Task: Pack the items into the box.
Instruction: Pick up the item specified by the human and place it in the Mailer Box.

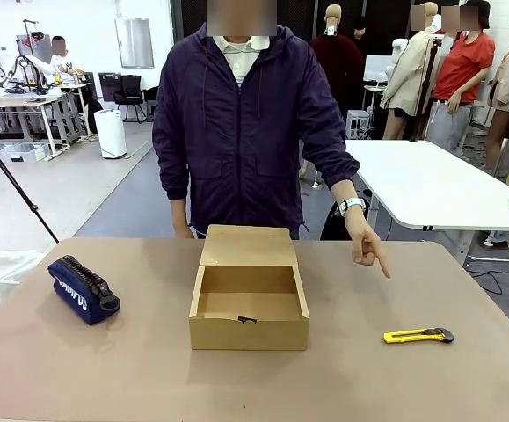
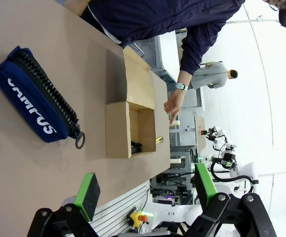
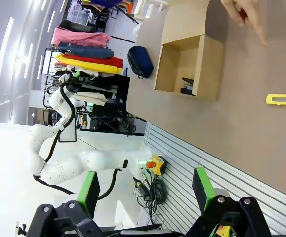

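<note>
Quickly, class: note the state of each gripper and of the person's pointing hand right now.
Left gripper: open, holding nothing.
Right gripper: open, holding nothing.
Person's hand: holding nothing, index finger pointing down at the table.

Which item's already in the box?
The small black gadget, on the box floor by its near wall. The yellow knife and blue pouch lie out on the table.

Box plain tan, knife yellow with black tip. Pouch navy, white lettering, black zip. Table dull pinkish-brown, person's jacket dark purple.
</note>
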You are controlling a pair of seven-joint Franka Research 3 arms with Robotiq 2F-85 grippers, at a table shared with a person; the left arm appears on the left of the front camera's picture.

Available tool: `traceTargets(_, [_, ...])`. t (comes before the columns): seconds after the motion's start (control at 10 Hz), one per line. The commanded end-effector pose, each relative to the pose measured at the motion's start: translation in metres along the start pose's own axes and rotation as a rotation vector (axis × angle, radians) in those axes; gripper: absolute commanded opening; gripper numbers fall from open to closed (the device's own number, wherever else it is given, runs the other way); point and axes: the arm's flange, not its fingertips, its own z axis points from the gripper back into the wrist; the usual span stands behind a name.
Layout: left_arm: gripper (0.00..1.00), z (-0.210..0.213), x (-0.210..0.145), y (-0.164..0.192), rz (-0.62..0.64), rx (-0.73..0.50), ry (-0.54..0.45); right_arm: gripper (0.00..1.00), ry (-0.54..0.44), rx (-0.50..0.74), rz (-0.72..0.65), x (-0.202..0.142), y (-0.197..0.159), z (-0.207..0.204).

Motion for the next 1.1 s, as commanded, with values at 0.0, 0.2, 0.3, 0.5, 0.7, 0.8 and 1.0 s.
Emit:
traceTargets(0.0, [1.0,0.002,-0.001,-0.001,-0.016,-0.002,0.012,1.0,0.012,-0.009,0.018,-0.002,-0.001,0.002])
traceTargets(0.2, [1.0,0.002,-0.001,-0.001,-0.016,-0.002,0.012,1.0,0.012,-0.009,0.018,-0.002,-0.001,0.002])
traceTargets(0.3, [1.0,0.002,-0.001,-0.001,-0.016,-0.002,0.012,1.0,0.012,-0.009,0.018,-0.002,-0.001,0.002])
traceTargets(0.5, [1.0,0.002,-0.001,-0.001,-0.016,-0.002,0.012,1.0,0.0,0.0,0.001,0.0,0.0,0.0])
traceTargets(0.7, [1.0,0.002,-0.001,-0.001,-0.016,-0.002,0.012,1.0,0.326,-0.45,0.05,0.021,0.023,-0.073])
traceTargets(0.8, [1.0,0.002,-0.001,-0.001,-0.016,-0.002,0.012,1.0,0.396,-0.701,0.095,0.02,0.024,-0.103])
traceTargets(1.0, [1.0,0.002,-0.001,-0.001,-0.016,-0.002,0.012,1.0,0.41,-1.153,0.163,0.009,0.017,-0.144])
